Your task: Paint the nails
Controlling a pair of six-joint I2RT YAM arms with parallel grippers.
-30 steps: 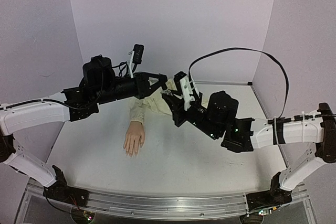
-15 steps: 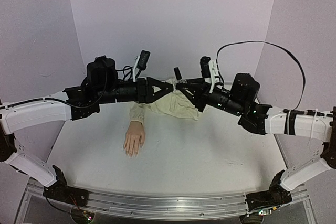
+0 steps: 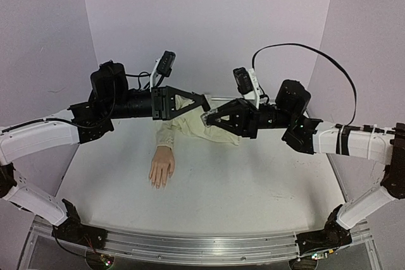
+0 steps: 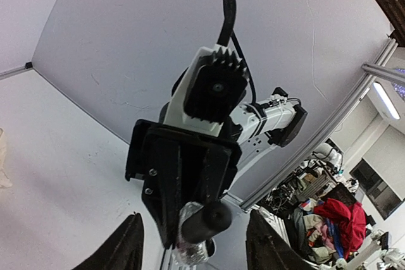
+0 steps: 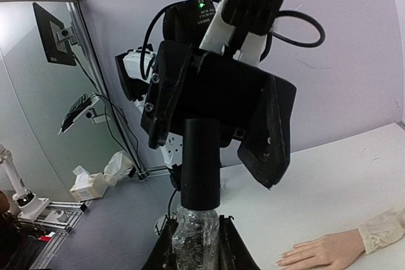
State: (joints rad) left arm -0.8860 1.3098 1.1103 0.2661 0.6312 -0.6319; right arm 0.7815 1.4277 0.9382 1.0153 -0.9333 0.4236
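Uncapping, mid-air: both arms reach level toward each other above the surface (image 3: 253, 181), wrists nose to nose. My right pincer (image 5: 196, 252) is clamped on the bottle (image 5: 197, 229). My left pincer (image 4: 196, 226) stands half open around the cap (image 4: 212, 218), gripping nothing. I should centre the cap, close squarely, then twist. The nails (image 3: 157, 183) lie below on the hand (image 3: 162, 164), well apart from both pincers.
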